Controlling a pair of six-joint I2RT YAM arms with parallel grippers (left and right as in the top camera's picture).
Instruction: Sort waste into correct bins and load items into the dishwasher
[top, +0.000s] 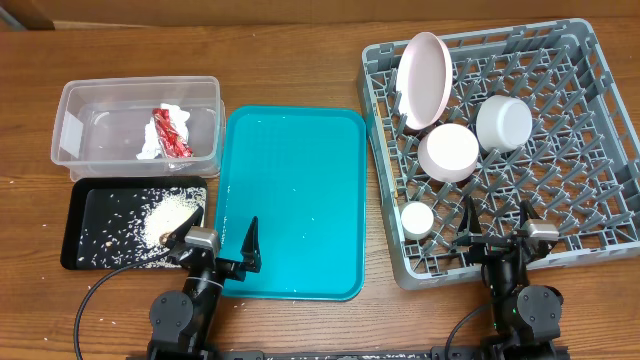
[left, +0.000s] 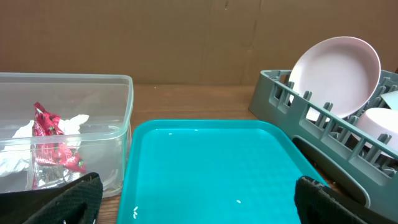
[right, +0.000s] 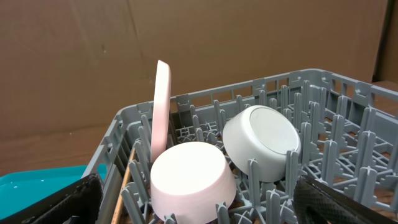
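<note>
The grey dish rack holds the pink plate on edge, a pink and a white bowl upside down and the small white cup. A wooden chopstick lies along the rack's left wall in the right wrist view. The red-and-silver wrapper with tissue lies in the clear tub. Rice and brown scraps lie in the black tray. My left gripper is open and empty at the teal tray's near left corner. My right gripper is open and empty over the rack's near edge.
The teal serving tray lies between the bins and the rack, with a few rice grains on it. A brown cardboard wall stands behind the table.
</note>
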